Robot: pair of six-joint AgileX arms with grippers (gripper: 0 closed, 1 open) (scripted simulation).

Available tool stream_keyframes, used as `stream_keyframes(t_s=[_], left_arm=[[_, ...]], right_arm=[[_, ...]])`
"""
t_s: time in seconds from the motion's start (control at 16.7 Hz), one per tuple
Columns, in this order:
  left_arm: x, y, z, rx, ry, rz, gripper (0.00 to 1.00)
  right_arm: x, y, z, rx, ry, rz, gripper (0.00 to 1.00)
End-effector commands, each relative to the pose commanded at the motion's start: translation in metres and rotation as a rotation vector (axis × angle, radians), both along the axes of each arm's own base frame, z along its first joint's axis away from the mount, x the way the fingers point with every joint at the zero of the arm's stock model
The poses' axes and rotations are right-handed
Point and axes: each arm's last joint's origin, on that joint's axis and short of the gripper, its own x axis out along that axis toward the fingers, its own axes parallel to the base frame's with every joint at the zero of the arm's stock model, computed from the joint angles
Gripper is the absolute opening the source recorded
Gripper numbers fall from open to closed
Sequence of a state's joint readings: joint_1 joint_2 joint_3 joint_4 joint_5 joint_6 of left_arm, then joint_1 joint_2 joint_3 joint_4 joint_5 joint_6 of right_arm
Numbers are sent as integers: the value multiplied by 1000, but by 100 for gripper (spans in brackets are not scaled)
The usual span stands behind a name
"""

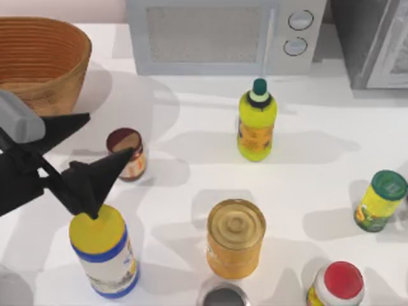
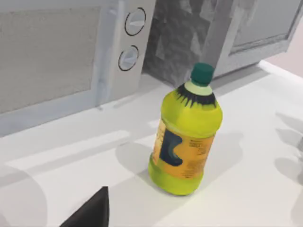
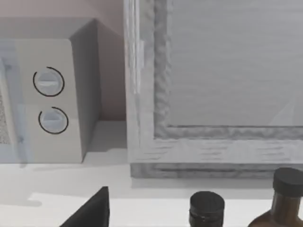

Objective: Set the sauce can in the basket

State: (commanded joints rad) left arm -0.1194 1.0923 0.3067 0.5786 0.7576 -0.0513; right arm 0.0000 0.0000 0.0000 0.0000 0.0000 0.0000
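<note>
The sauce can (image 1: 129, 155), a small squat jar with a brown lid and a red-orange label, stands on the white table left of centre. The wicker basket (image 1: 60, 80) sits at the far left corner. My left gripper (image 1: 110, 134) hovers open above the table, between the basket and the sauce can. One black fingertip overlaps the can's left edge, the other points toward the basket. A finger (image 2: 90, 213) of it shows in the left wrist view. A black finger (image 3: 92, 213) of my open right gripper shows in the right wrist view, facing the cabinet.
A yellow-lidded canister (image 1: 105, 252) stands just under the left arm, an orange-yellow tin (image 1: 235, 237) beside it. A yellow bottle (image 1: 256, 124), a green-lidded can (image 1: 380, 201) and a red-lidded can (image 1: 336, 285) stand to the right. A microwave (image 1: 217, 35) lines the back.
</note>
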Motion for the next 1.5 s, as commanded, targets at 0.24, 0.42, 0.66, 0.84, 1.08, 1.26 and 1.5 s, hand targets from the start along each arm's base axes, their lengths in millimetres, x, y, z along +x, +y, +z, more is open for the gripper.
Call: stream_keyframes(t_s=[0.24, 0.42, 0.66, 0.84, 1.08, 1.26, 1.5], left_arm=[[61, -9, -13, -67, -28, -243, 100], [103, -9, -42, -98, -69, -402, 100], [140, 1, -98, -111, -127, -571, 100], [153, 17, -139, -105, -164, -644, 100], [158, 52, -173, -78, -212, -641, 100], [159, 76, -179, -55, -241, -590, 100], [159, 80, -179, -51, -245, -580, 100]], right_arm=[[0, 0, 0, 0, 0, 0, 100], [0, 0, 0, 0, 0, 0, 100], [0, 0, 0, 0, 0, 0, 100], [0, 0, 0, 0, 0, 0, 100], [0, 0, 0, 0, 0, 0, 100], [0, 0, 0, 0, 0, 0, 100], [0, 0, 0, 0, 0, 0, 100]])
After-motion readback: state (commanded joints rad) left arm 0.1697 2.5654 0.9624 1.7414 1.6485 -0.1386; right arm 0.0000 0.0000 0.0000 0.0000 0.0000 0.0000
